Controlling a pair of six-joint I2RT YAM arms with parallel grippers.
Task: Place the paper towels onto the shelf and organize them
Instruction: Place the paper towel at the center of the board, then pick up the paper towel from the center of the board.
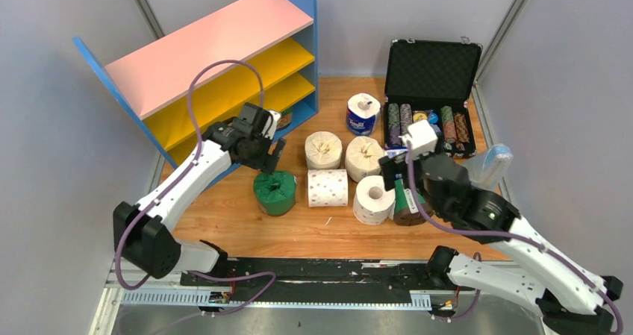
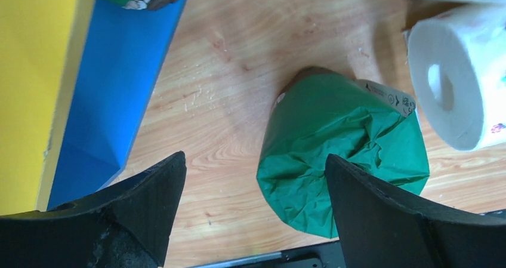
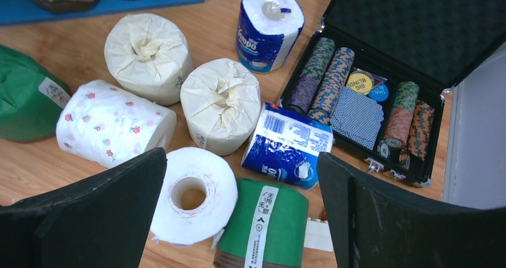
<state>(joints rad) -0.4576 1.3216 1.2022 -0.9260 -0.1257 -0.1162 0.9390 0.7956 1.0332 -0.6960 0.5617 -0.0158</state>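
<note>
— Green roll (image 2: 334, 160) sits on the table at six o'clock from the shelf (image 1: 224, 59).
— Left gripper (image 1: 263, 137) hangs above, wide open and empty. I'd center it, then squeeze gently. Right gripper (image 3: 238, 214) is open too.

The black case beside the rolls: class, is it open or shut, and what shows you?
Open. The black case has its foam-lined lid raised at the back, and the poker chip stacks and card deck inside lie exposed.

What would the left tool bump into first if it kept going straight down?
Probably the green roll. It lies under the open left tool, nearer its right-hand finger, so that finger might touch first. Depth is hard to judge.
</note>
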